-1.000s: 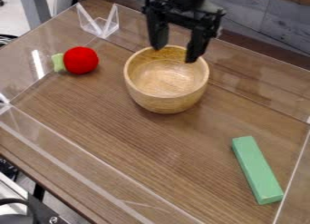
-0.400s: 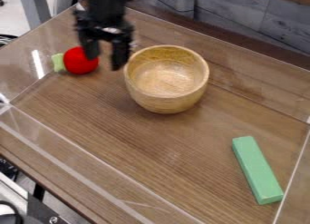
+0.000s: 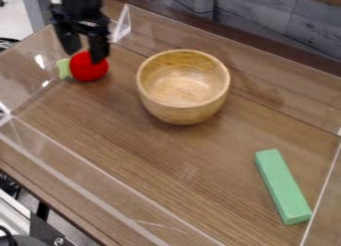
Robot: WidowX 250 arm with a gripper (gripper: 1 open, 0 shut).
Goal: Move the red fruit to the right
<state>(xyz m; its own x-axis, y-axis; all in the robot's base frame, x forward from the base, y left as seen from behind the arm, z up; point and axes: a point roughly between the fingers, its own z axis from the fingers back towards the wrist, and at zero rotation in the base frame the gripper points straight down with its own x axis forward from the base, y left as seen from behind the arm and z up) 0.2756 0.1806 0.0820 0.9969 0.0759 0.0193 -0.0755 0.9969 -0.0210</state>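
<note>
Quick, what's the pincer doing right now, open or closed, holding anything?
Pincer: open, jaws spread, right over the red fruit, not gripping it yet.

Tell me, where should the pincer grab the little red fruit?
Best around the round red body of the red fruit, coming straight down from above. It lies low on the table, so there is little room to reach it from the side. The green leaf sticks out on its left end, so the fingers should probably close across the ball's middle. The open pincer hangs right above it.

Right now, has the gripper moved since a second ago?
Yes. The gripper moved left, from above the wooden bowl to over the red fruit.
</note>
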